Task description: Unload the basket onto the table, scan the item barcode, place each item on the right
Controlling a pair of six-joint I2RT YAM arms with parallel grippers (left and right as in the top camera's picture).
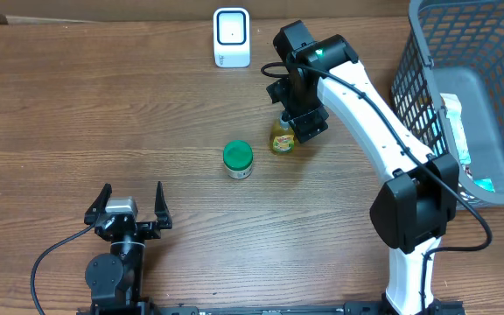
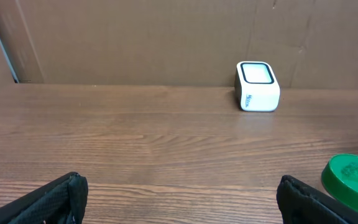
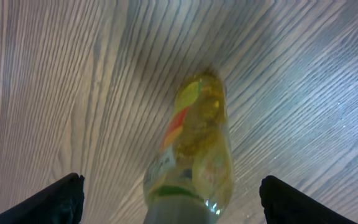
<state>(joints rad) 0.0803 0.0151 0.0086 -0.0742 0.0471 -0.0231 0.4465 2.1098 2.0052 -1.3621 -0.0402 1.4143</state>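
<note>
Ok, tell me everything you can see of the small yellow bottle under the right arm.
The yellow bottle looks like clear plastic holding yellow liquid, with a green, red and yellow label. It seems to stand upright on the wooden table, just right of the green-lidded jar. The right tool straddles it from above, open, not visibly touching it.

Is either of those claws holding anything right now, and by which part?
Nothing is held. The right gripper straddles the yellow bottle, jaws wide and clear of its sides; the left gripper is open with nothing between its jaws.
</note>
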